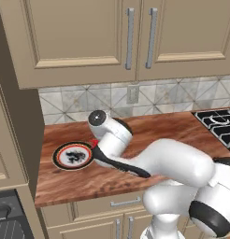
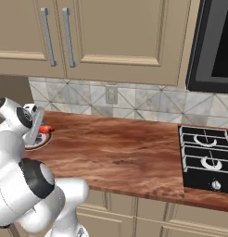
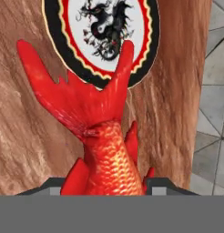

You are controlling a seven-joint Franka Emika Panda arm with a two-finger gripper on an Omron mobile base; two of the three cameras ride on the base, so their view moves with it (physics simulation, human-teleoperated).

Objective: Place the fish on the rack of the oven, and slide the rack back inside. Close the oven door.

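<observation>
The red-orange fish lies between my gripper's fingertips, its forked tail reaching over the rim of the round black-rimmed plate. The dark fingers flank its body. Whether they press on it I cannot tell. From the left base the gripper hangs low at the plate's right edge, a bit of red fish showing there. From the right base the fish peeks out beside the hand over the plate. A black part of the oven shows at the lower left; rack and door are not clear.
The plate sits on a wooden counter by a tall beige cabinet side. A black gas cooktop lies to the right. Beige wall cabinets with steel handles hang over a tiled backsplash. A dark appliance hangs at the upper right.
</observation>
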